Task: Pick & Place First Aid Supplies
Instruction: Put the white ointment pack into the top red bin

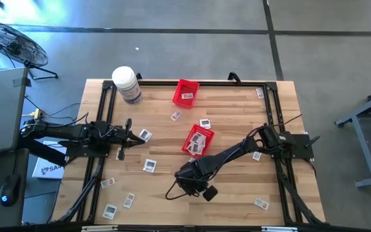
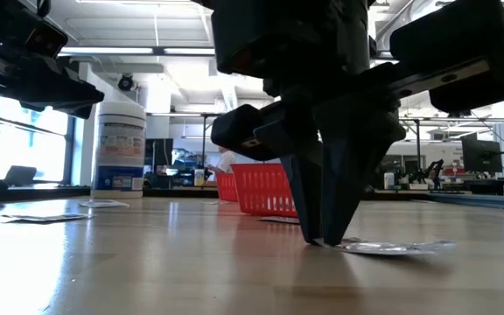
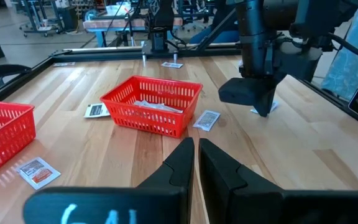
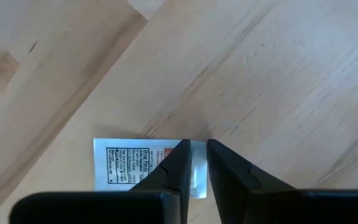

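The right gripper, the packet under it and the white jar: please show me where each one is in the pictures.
right gripper [image 4: 196, 163], right wrist view, gap between its fingertips.
packet [image 4: 126, 163], right wrist view, its printed face.
white jar [image 1: 127, 84], high view, its side below the lid.

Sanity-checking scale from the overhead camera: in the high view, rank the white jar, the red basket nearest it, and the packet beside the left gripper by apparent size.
1. white jar and red basket: look alike, unranked.
2. packet: clearly smallest.
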Controlling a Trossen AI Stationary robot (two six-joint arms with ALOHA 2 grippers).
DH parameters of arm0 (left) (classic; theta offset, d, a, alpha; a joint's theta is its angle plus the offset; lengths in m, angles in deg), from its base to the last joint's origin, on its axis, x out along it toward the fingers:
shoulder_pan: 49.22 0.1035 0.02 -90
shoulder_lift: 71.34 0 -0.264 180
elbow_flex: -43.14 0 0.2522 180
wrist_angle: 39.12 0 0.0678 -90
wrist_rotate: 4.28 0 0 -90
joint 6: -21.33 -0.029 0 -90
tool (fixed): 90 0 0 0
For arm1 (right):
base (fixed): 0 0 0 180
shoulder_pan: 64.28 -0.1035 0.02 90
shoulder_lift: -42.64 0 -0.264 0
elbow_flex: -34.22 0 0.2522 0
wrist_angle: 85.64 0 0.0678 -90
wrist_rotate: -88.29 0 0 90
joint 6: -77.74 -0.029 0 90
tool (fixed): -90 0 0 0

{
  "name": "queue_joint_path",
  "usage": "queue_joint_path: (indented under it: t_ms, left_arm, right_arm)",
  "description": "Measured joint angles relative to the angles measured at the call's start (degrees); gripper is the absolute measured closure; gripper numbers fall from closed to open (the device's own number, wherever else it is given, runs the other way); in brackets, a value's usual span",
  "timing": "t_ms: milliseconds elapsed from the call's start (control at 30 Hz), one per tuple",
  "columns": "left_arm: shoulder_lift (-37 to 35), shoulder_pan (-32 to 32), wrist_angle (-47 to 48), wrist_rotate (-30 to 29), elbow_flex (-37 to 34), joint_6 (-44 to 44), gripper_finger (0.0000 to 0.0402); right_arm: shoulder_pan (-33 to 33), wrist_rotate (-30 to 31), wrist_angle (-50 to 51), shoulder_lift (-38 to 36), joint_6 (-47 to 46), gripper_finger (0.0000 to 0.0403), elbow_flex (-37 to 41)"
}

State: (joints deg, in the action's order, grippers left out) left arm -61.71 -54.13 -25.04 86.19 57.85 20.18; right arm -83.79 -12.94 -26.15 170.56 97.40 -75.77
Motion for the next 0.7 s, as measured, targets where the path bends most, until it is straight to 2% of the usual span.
queue_joint_path:
  t_ms: [367,533,700]
  left_arm:
    - [0.0,0.0,0.0,0.0,0.0,0.0,0.0380]
    - [0.0,0.0,0.0,0.0,0.0,0.0,0.0380]
    - [0.0,0.0,0.0,0.0,0.0,0.0,0.0380]
  right_arm:
    - [0.0,1.9,0.3,0.0,-0.1,0.0400,-0.1]
    - [0.0,2.0,0.4,0.1,-1.5,0.0402,-0.7]
    - [0.3,5.5,2.4,0.1,-1.6,0.0402,-3.6]
